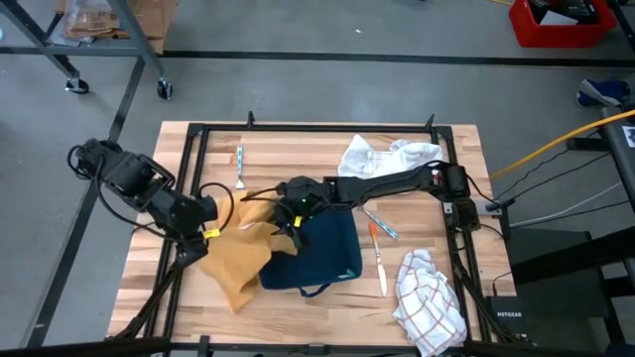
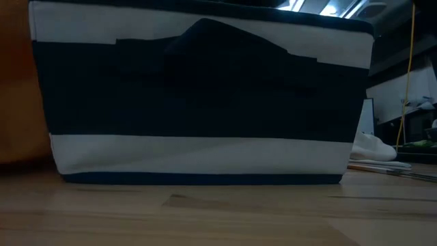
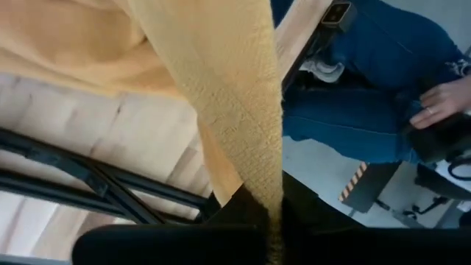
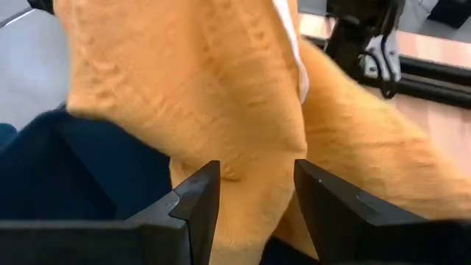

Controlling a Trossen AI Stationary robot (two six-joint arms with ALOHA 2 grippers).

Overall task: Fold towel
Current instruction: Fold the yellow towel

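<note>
Fold barely started: the mustard-yellow waffle-weave towel point(image 1: 241, 260) is bunched and lifted, no flat fold yet. Left gripper point(image 1: 205, 234), at the table's front-left, is clamped tight on one towel edge, cloth hanging taut from it. Towel drapes partly over the dark navy fabric bag point(image 1: 322, 255). Right gripper point(image 4: 254, 193) at centre: fingers spread, towel fabric sits between them, not pinched.
</note>
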